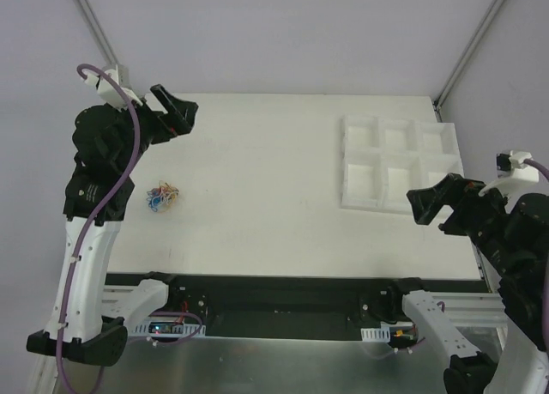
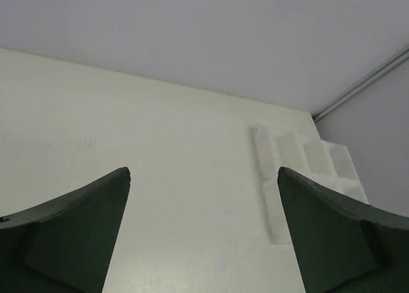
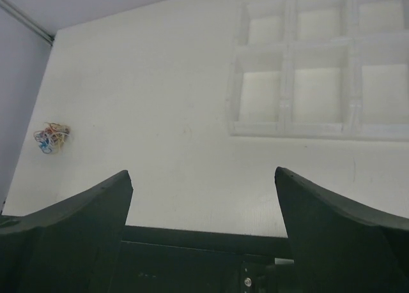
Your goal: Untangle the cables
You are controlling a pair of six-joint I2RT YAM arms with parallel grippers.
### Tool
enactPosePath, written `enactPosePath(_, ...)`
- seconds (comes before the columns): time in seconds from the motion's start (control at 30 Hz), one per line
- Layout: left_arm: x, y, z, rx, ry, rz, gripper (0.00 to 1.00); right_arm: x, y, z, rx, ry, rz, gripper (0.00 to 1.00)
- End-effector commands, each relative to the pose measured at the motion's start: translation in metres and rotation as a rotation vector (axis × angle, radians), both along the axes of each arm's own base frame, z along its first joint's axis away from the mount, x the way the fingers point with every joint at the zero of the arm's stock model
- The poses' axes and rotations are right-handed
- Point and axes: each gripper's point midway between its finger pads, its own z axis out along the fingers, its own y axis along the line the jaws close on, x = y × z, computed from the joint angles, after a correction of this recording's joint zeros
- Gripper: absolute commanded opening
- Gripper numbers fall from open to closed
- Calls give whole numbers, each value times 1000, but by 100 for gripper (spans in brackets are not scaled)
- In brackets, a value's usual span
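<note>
Your left end effector [image 1: 180, 118] hangs raised at one edge of the white surface [image 1: 257, 171], fingers spread wide and holding nothing. Your right end effector [image 1: 422, 209] hangs at the opposite edge, likewise spread and empty.

The cables [image 1: 163, 197] lie on the surface in one small curly knot of blue, yellow-orange and red. They sit below the left end effector and a little toward its base, and well apart from the right one, far off to its left. The left wrist view looks past them and does not show them.

By the look of it, none of the untangling is done: no strand lies apart from the knot, and reaching, pinching and drawing it apart are all left to you. The knot is too small here to tell how many strands it holds, or how tightly they wind.

A white six-compartment tray [image 1: 346, 164] sits just ahead of the right end effector, seemingly with nothing in it. No object shows between the left end effector and the knot.
</note>
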Motion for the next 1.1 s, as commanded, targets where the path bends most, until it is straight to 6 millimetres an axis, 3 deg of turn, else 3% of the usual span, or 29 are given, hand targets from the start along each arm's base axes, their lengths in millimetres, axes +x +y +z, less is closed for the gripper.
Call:
enactPosePath(0.0, -30, 22, -16, 51, 122, 104, 99, -1, -10, -30, -80, 153, -30, 96)
enactPosePath(0.1, -30, 22, -33, 47, 195, 113, 99, -5, -3, -29, -67, 161, 15, 96)
enactPosePath(0.2, -29, 28, -67, 35, 299, 162, 99, -7, 1, -36, -64, 169, 45, 96)
enactPosePath(0.4, -26, 50, -172, 25, 681, 286, 99, -8, 1, -45, -90, 181, 65, 96)
enactPosePath(0.53, -20, 82, -241, -45, 948, 427, 99, -12, 1, -42, -88, 163, 74, 96)
enactPosePath(0.63, -20, 115, -279, -108, 1061, 604, 99, -14, -2, -41, -89, 149, 59, 96)
enactPosePath(0.77, -21, 141, -327, -257, 1244, 702, 99, -16, -13, -37, -109, 125, 5, 96)
enactPosePath(0.87, -15, 154, -352, -294, 1297, 719, 99, -19, -19, -38, -118, 119, -21, 96)
enactPosePath(0.97, -7, 148, -373, -290, 1329, 633, 91, -20, -28, -46, -156, 111, -48, 96)
enactPosePath(1.07, -16, 126, -392, -356, 1391, 545, 65, -16, -30, -53, -149, 109, -75, 96)
